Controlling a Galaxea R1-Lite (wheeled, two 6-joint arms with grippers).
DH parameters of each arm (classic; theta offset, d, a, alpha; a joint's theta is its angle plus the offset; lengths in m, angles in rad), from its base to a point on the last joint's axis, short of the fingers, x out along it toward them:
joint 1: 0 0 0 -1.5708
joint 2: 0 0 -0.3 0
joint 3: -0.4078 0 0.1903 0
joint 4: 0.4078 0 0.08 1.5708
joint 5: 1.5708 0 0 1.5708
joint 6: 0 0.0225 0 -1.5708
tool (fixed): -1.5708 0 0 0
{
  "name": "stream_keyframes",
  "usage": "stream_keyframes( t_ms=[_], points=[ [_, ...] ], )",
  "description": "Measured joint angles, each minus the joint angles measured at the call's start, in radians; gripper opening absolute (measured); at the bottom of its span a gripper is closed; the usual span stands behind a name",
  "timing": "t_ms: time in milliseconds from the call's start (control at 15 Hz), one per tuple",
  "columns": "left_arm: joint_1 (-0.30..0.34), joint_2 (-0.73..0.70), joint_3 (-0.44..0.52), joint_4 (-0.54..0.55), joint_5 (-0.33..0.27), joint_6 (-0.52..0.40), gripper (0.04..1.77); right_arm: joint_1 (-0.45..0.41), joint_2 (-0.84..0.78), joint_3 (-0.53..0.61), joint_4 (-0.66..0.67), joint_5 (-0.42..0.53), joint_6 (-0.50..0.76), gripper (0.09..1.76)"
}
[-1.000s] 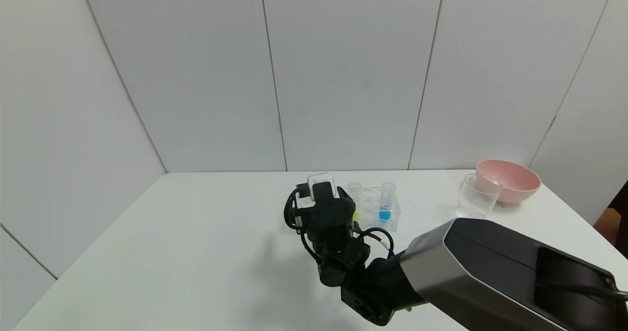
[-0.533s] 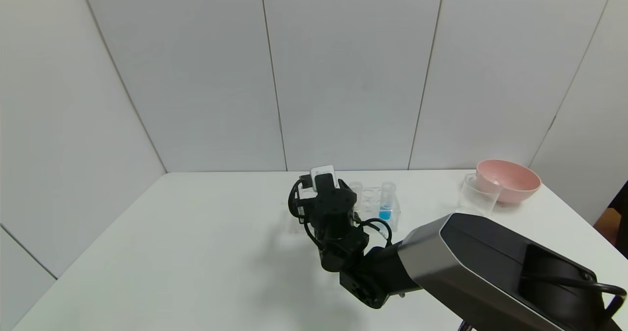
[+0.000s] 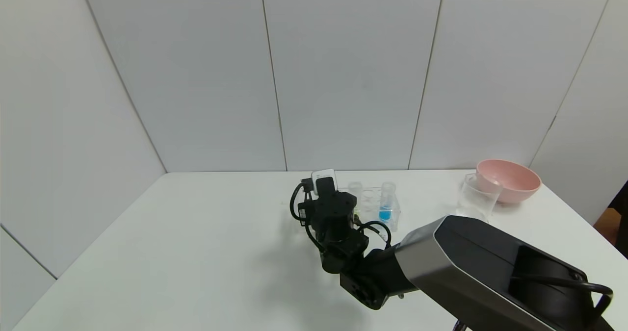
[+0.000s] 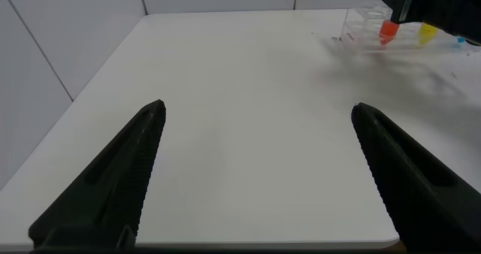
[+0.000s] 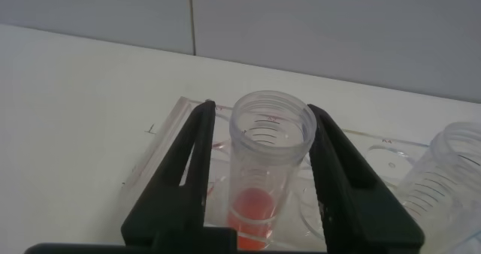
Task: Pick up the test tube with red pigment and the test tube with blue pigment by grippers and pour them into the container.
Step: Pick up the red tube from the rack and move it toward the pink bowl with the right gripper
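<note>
Right gripper (image 5: 259, 179) jaws apparently clasp the red test tube (image 5: 264, 171); left gripper (image 4: 255, 171) jaws wide.

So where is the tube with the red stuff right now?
In the right wrist view, the red tube stands in the clear rack between the right gripper fingers, at the table's back middle.

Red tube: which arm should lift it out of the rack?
Right. The right gripper already has its fingers either side of the red tube in the rack. The left gripper hangs open over bare table, far off.
</note>
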Motion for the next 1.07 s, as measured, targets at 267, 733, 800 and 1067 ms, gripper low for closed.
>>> stream_keyframes(
  t_ms=[267,733,800,1067],
  points=[
    [0.0,0.0,0.0,0.0,0.0,0.0,1.76,0.002,-0.001,0.006,-0.003,-0.003,0.001,0.53],
    [0.0,0.0,0.0,0.0,0.0,0.0,1.76,0.013,-0.025,0.007,0.007,-0.007,-0.002,0.53],
    [0.0,0.0,0.0,-0.001,0.0,0.0,1.76,0.015,-0.041,0.007,0.015,-0.007,-0.003,0.53],
    [0.0,0.0,0.0,0.0,0.0,0.0,1.76,0.018,-0.113,0.005,0.08,-0.005,-0.003,0.53]
  ],
)
